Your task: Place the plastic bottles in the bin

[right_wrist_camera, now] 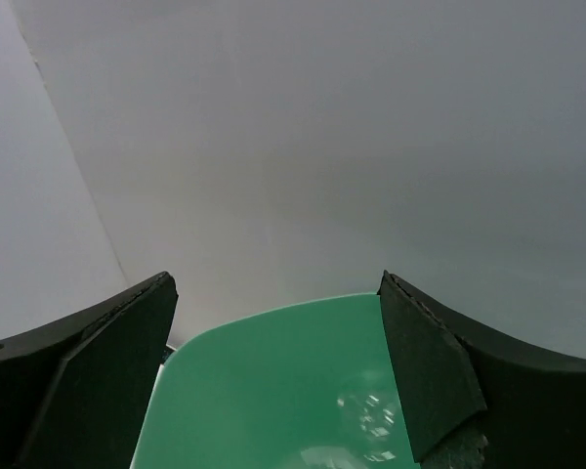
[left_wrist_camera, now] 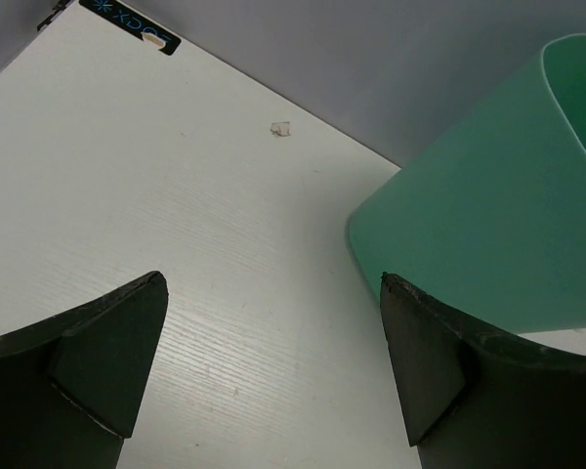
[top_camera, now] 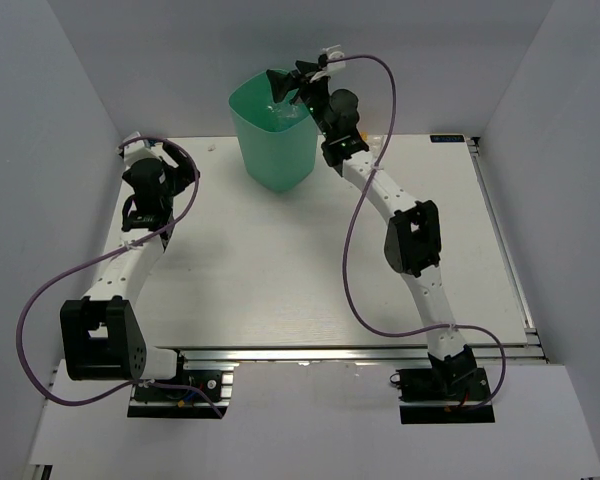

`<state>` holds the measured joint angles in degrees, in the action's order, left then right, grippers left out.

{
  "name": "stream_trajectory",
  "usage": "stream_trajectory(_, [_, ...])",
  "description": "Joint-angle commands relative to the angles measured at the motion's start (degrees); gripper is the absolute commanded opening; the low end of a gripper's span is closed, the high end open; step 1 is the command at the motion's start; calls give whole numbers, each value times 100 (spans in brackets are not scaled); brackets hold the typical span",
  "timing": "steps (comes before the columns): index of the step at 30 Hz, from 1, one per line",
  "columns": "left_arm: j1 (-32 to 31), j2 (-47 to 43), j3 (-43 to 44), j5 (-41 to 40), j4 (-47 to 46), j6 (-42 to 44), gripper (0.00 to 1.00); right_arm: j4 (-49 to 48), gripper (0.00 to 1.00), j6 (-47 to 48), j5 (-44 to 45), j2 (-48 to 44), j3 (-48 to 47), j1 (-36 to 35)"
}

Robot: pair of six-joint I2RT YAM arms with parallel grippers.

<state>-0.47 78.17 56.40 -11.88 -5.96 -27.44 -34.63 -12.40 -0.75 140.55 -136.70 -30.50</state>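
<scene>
Black right fingers (right_wrist_camera: 98,376) wide apart, empty, above mint-green bin (right_wrist_camera: 273,391), left fingers (left_wrist_camera: 98,357) wide apart, empty, beside it.

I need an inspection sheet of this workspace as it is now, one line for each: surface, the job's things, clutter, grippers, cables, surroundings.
Surface: white table, fine grain, no damage seen.
Job's things: mint-green bin upright at the far edge; a clear glinting shape inside it, probably a plastic bottle; a clear bottle on the table right of the bin.
Clutter: one small white scrap on the table near the bin.
Grippers: left gripper open, nothing in it, well above the table beside the bin; right gripper open, nothing in it, above the bin's mouth.
Cables: purple cables loop loosely along both arms.
Surroundings: plain pale walls on three sides.
</scene>
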Motion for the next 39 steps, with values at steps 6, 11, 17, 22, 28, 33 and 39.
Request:
stream_trajectory(6, [231,-100,-130,344,-511,-51,98,649,89,456,-214,-1520,-33,167])
stream_trajectory(11, [258,31,-7,467,-494,2,98,1687,89,1484,-294,-2364,1118,562])
stream_trajectory(17, [267,84,38,441,-511,186,98,3221,89,2766,-1364,-1893,1042,1555])
stream_trajectory(22, [267,330,64,520,-696,239,98,3832,89,3937,-1647,-1277,847,1995])
stream_trajectory(28, [310,901,555,213,-495,318,98,3621,89,4448,-1287,-312,620,2074])
stream_trajectory(33, [319,1279,776,204,-494,336,98,3333,89,4694,-1094,323,232,2066])
stream_trajectory(39, [337,1701,1213,256,-249,459,98,2858,89,4809,-1068,798,276,2039])
